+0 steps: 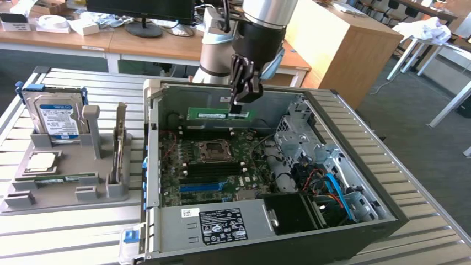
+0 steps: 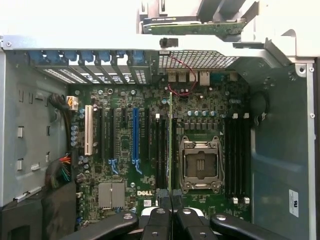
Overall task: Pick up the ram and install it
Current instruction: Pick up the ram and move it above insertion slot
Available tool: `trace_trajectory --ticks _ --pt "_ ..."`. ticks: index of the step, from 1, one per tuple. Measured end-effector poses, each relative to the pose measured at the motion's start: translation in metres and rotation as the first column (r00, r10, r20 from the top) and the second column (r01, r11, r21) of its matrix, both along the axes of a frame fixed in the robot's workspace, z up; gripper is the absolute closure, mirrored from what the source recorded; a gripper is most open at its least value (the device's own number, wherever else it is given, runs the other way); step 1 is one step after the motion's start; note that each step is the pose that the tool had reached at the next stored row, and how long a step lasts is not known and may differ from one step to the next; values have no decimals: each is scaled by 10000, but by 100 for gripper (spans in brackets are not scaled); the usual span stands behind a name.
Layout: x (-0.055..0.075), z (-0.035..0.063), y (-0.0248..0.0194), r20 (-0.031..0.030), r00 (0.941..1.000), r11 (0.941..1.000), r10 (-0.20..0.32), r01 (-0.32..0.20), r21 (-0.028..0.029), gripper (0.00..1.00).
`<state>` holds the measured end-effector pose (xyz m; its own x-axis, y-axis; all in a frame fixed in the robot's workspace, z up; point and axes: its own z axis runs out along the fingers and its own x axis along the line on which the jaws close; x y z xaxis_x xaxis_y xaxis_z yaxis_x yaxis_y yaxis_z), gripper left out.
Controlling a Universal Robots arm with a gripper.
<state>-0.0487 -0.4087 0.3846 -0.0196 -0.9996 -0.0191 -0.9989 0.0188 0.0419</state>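
Observation:
The ram is a long green circuit-board stick, held level above the open computer case, near its back wall. My gripper is shut on the stick's end toward the exterior view's right. In the wrist view the ram appears edge-on as a thin line running away from my gripper. It hangs over the black memory slots beside the empty CPU socket. It is still above the motherboard, not touching it.
A grey holder tray on the exterior view's left carries a blue-labelled hard drive, a processor and a second green stick. Inside the case are cables and a drive cage. More memory slots flank the socket.

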Motion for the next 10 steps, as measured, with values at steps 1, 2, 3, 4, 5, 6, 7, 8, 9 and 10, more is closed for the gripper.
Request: trace_trajectory --ticks 1,2,3,4,5,6,7,8,9,10 --pt "0 -7 0 0 10000 10000 -4 4 0 89" --pt "0 -15 0 0 10000 10000 -8 8 1 89" --pt "0 -22 0 0 10000 10000 -12 12 1 89" --pt "0 -28 0 0 10000 10000 -17 17 0 89" --pt "0 -35 0 0 10000 10000 -20 20 0 89" --pt "0 -41 0 0 10000 10000 -25 25 1 89" --pt "0 -47 0 0 10000 10000 -29 29 1 89" --pt "0 -52 0 0 10000 10000 -34 34 0 89" --pt "0 -58 0 0 10000 10000 -38 38 0 89" --pt "0 -64 0 0 10000 10000 -43 43 0 89"
